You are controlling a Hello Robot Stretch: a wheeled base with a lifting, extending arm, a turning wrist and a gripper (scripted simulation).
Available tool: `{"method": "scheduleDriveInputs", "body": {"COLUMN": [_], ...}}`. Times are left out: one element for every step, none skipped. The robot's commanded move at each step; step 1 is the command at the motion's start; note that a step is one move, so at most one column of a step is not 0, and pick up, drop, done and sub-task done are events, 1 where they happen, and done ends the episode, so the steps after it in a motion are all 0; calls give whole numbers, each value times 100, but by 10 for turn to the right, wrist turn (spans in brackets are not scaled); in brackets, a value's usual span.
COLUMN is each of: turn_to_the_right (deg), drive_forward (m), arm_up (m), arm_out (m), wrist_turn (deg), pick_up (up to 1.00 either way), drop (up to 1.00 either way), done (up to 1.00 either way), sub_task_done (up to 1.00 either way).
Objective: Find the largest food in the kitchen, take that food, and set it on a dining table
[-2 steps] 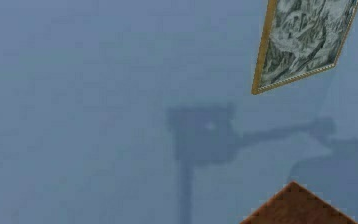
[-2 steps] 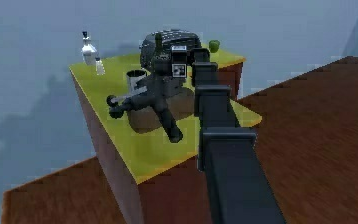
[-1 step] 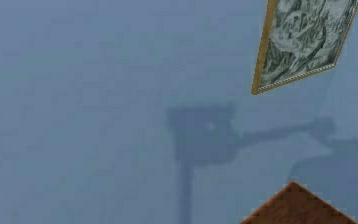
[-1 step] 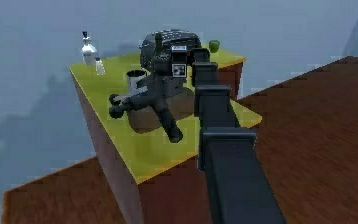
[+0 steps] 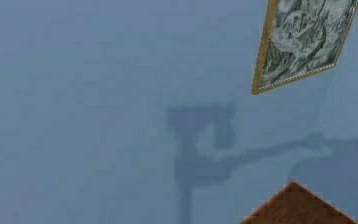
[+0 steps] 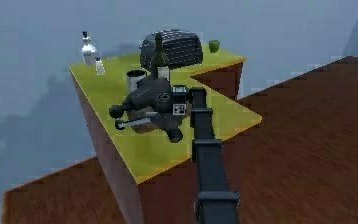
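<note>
In the arm side view my arm point(image 6: 212, 165) rises from the bottom edge over a yellow-green countertop point(image 6: 232, 118). My gripper point(image 6: 120, 110) is at its far end, left of the two white marker squares point(image 6: 177, 102). I cannot tell whether the gripper holds anything. A small green round fruit, like an apple point(image 6: 214, 45), sits at the counter's back right corner.
On the counter stand a clear bottle point(image 6: 87, 47) at the back left, a grey cup point(image 6: 135, 78) and a dark boxy appliance point(image 6: 175, 47). Reddish-brown wood point(image 6: 307, 130) spreads to the right. The forward view faces a blue wall with a framed picture point(image 5: 302, 40).
</note>
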Motion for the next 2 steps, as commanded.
{"method": "scheduleDriveInputs", "body": {"turn_to_the_right": [0, 0], "drive_forward": [0, 0], "arm_up": [0, 10], "arm_out": [0, 0], "wrist_turn": [0, 0], "pick_up": [100, 0], "drop": [0, 0], "done": [0, 0], "sub_task_done": [0, 0]}}
